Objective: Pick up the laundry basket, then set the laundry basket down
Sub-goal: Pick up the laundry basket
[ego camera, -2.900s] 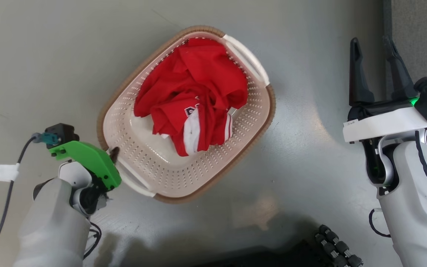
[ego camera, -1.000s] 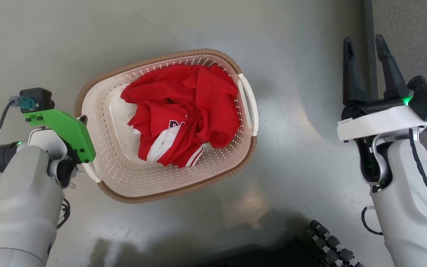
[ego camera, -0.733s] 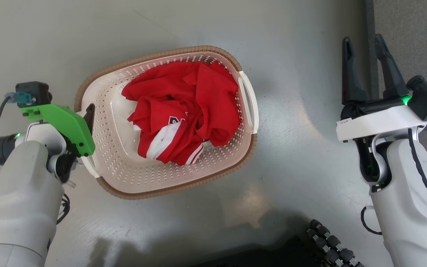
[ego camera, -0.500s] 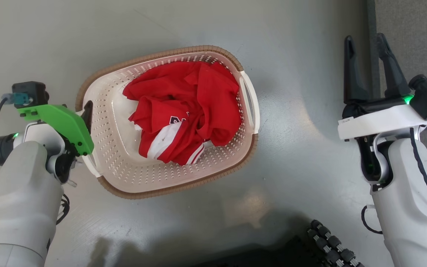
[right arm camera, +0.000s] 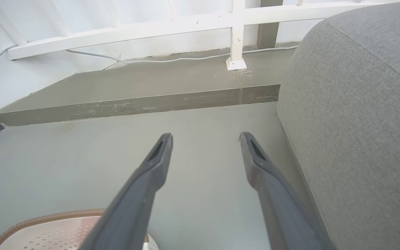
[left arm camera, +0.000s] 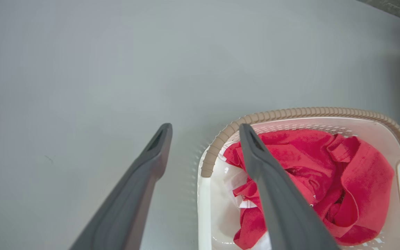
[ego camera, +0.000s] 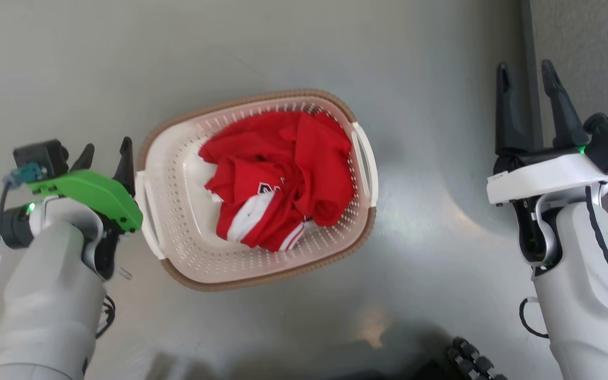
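Let go of basket (ego camera: 193, 272) with left gripper (ego camera: 106, 154): clamped on left handle (ego camera: 145, 214) before, now spread open just beside it | set on floor (ego camera: 124, 63), upright, red shirt (ego camera: 283, 174) heaped inside | kept right gripper (ego camera: 525, 71) spread open, empty, well apart to the right, near grey sofa (ego camera: 589, 42), low step (right arm camera: 134, 104) beyond

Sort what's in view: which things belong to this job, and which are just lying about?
Job: cream-white perforated plastic laundry basket with brown rim; left gripper, open beside it; right gripper, open.
Lying about: crumpled red garment in the basket; grey fabric seat; white railing.
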